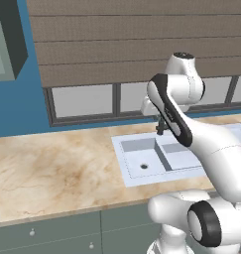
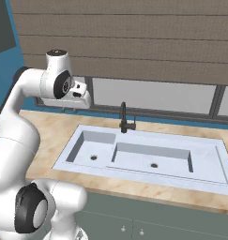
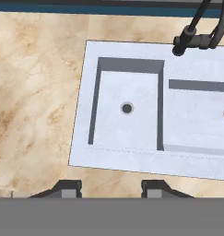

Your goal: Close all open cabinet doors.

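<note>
- In the left base view we see a closed cabinet door [image 1: 7,39] at the upper left (grey-green, on the blue wall).
- Our hand view looks down on the sink [image 3: 132,161] and black faucet [image 3: 196,32].
- The gripper [image 3: 111,188] hangs released, fingers apart, empty.

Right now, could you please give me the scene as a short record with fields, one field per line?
Gripper: open, holding nothing, above the front edge of the sink
Sink: pale, two basins, set in the counter, a drain in each basin
Faucet: dark, behind the sink
Counter: beige marble pattern
Cabinet door: grey-green, upper left in the left base view, closed, far to the arm's left
Window: behind the sink, brown blind above
Drawer fronts: grey-green, under the counter
</note>
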You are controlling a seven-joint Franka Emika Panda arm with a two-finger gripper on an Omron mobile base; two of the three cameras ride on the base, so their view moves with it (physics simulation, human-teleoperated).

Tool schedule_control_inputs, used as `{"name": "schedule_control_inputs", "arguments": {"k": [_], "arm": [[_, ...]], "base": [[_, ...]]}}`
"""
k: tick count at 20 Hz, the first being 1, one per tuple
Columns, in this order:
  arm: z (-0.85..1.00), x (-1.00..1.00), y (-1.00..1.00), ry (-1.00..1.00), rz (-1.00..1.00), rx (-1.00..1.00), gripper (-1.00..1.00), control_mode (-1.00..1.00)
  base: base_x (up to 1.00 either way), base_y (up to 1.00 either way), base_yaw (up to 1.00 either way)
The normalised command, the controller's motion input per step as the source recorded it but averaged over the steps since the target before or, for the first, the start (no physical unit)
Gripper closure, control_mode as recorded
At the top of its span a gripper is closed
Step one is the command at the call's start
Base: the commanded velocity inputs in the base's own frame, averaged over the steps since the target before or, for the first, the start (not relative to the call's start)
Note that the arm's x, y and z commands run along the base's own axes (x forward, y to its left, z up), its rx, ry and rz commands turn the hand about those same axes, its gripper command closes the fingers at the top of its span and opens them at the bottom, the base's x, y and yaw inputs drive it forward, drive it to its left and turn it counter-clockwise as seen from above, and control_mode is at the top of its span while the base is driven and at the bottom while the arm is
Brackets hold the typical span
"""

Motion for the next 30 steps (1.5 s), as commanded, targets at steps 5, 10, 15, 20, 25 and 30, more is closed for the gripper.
{"name": "schedule_control_inputs", "arguments": {"k": [5, 10, 15, 20, 25, 30], "arm": [[0.0, -0.48, 0.0, 0.03, 0.0, 0.0, -1.0, -1.0], [0.0, -0.98, 0.0, 0.04, -0.04, 0.0, -1.0, -1.0], [0.0, -1.0, 0.0, 0.03, -0.04, 0.0, -1.0, -1.0], [0.08, -0.72, 0.0, 0.08, -0.08, 0.0, -1.0, -1.0], [0.08, -0.55, -0.03, 0.15, -0.12, -0.03, -1.0, -1.0], [0.0, -0.68, -0.31, 0.01, -0.03, 0.0, -1.0, -1.0]], "base": [[0.0, 0.0, 0.0], [0.0, 0.0, 0.0], [0.0, 0.0, 0.0], [0.0, 0.0, 0.0], [0.0, 0.0, 0.0], [0.0, 0.0, 0.0]]}}
